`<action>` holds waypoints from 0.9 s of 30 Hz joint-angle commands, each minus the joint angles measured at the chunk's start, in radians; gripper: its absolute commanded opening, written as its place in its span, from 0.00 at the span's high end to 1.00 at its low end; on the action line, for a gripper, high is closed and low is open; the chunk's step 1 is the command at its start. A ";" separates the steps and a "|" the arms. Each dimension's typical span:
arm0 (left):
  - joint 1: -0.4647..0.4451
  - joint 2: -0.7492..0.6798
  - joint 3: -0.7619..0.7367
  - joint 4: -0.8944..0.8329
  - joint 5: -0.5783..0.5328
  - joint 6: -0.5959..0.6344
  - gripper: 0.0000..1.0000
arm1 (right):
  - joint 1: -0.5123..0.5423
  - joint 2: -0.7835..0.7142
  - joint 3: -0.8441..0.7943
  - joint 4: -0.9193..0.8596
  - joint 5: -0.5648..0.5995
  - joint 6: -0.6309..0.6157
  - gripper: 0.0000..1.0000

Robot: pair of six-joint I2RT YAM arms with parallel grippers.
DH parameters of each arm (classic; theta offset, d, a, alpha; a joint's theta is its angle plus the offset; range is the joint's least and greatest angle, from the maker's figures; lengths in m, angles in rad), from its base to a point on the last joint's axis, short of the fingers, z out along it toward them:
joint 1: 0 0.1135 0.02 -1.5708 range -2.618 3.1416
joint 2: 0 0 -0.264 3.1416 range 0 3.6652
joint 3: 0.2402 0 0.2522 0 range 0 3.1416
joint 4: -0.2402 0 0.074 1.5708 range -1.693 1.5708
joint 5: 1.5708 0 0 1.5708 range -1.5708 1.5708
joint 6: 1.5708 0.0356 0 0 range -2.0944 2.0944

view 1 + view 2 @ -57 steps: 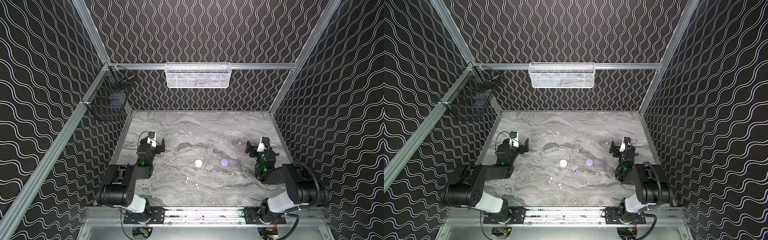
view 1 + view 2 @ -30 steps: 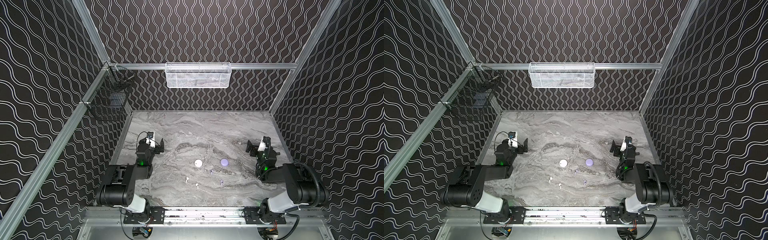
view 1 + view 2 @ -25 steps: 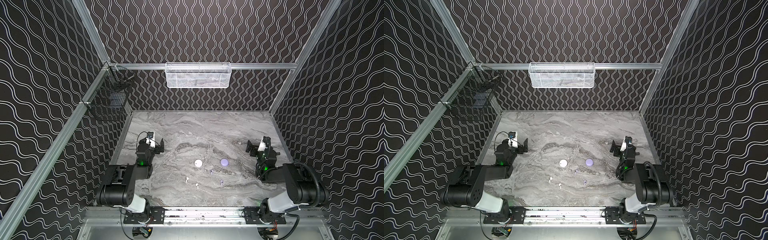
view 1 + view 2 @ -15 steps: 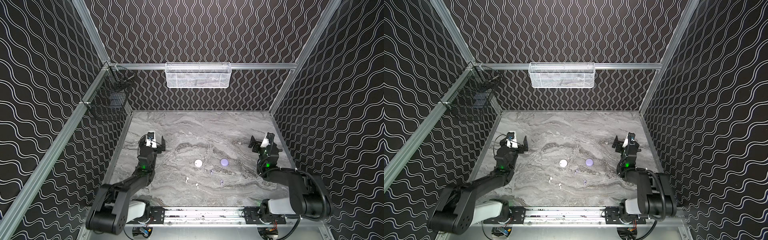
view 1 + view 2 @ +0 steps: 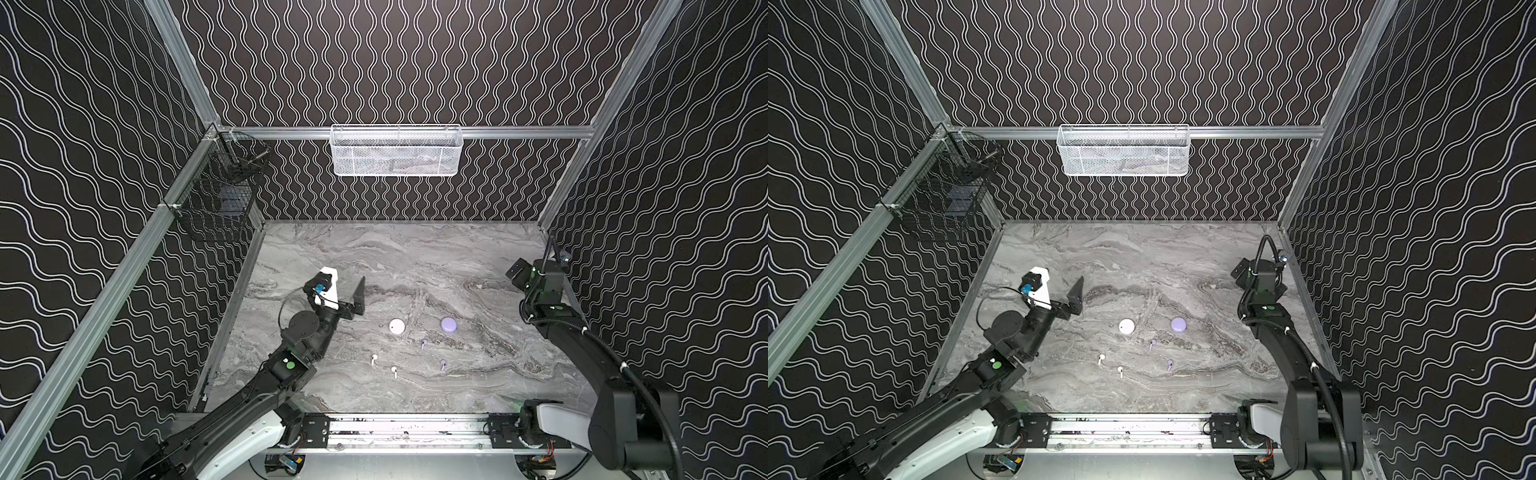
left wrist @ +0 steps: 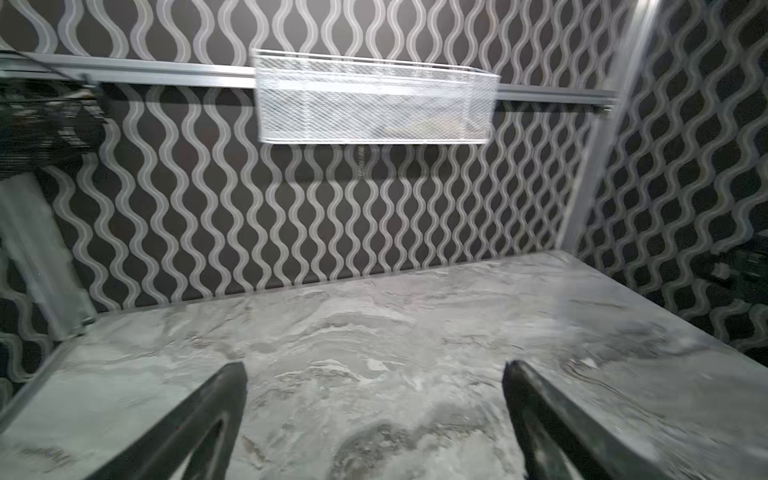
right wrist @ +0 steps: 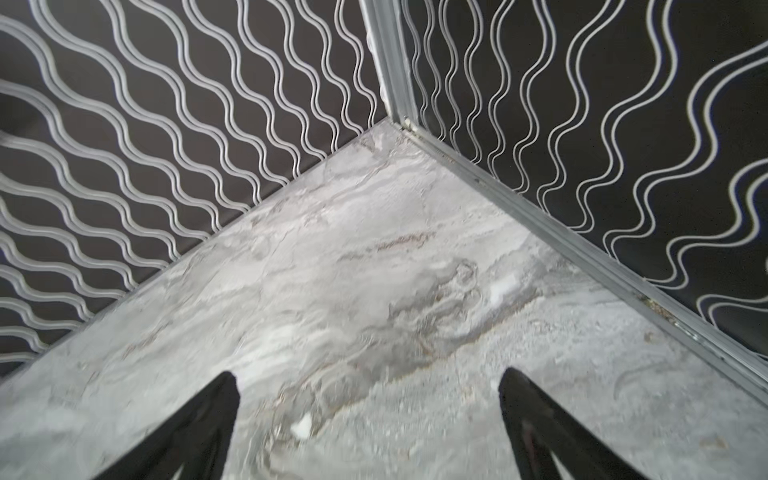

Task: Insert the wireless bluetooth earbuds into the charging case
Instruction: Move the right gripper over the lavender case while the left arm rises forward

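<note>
**Working enclosure, both top views.** I see a marbled grey surface (image 5: 374,249) walled in wave-patterned panels. A white mesh basket (image 5: 397,151) hangs on the rail above the rear edge. A black wire basket (image 5: 216,199) hangs on the left wall by the rear left corner, and both baskets are well apart from the task items. Near the centre of the surface lie a round white case (image 5: 397,325) and, to its right and apart from it, a round lavender case (image 5: 448,324). All four earbuds lie on the bare surface between the cases and the front edge, none of them in a case. A white earbud (image 5: 374,358) and a second white earbud (image 5: 394,371) sit in front of the white case. A lavender earbud (image 5: 423,343) lies just in front of the gap between the cases. A second lavender earbud (image 5: 443,364) lies nearer the front edge. My left arm (image 5: 249,403) reaches in from the front left corner. It holds the left tool (image 6: 374,366) above the left part of the surface, aimed at the rear edge, jaws spread wide and empty. The white case is the item nearest this tool, though well apart from it. My right arm (image 5: 573,345) runs along the right edge. The right tool (image 7: 368,376) faces the rear right corner, jaws likewise spread and empty, well apart from the lavender case.
</note>
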 commanded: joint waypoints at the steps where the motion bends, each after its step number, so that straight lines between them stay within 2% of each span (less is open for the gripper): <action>1: -0.048 0.025 0.024 -0.043 0.147 0.021 0.01 | 0.084 -0.053 -0.013 -0.075 -0.067 -0.027 0.00; 3: -0.059 0.069 0.042 -0.048 0.231 0.003 0.01 | 0.165 -0.082 -0.020 -0.082 -0.087 -0.065 0.00; 6: -0.060 0.155 0.053 -0.015 0.257 -0.063 0.01 | 0.269 -0.092 -0.017 -0.103 -0.113 -0.106 0.00; 7: -0.060 0.182 0.054 -0.007 0.275 -0.066 0.01 | 0.296 -0.088 -0.015 -0.113 -0.116 -0.113 0.00; 9: -0.063 0.241 0.058 0.018 0.405 -0.027 0.01 | 0.341 -0.075 -0.008 -0.142 -0.147 -0.135 0.00; 11: -0.079 0.302 0.101 -0.023 0.458 -0.003 0.01 | 0.373 -0.062 -0.014 -0.145 -0.159 -0.153 0.00; 16: -0.088 0.354 0.111 -0.003 0.478 -0.003 0.06 | 0.432 0.031 0.017 -0.201 -0.173 -0.163 0.00; 20: -0.086 0.415 0.120 -0.014 0.470 -0.009 0.15 | 0.462 0.142 0.089 -0.312 -0.164 -0.161 0.01; 24: -0.086 0.447 0.131 -0.015 0.482 -0.036 0.16 | 0.513 0.167 0.103 -0.354 -0.136 -0.166 0.01; 27: -0.086 0.456 0.124 -0.001 0.446 -0.052 0.15 | 0.532 0.176 0.100 -0.371 -0.137 -0.153 0.02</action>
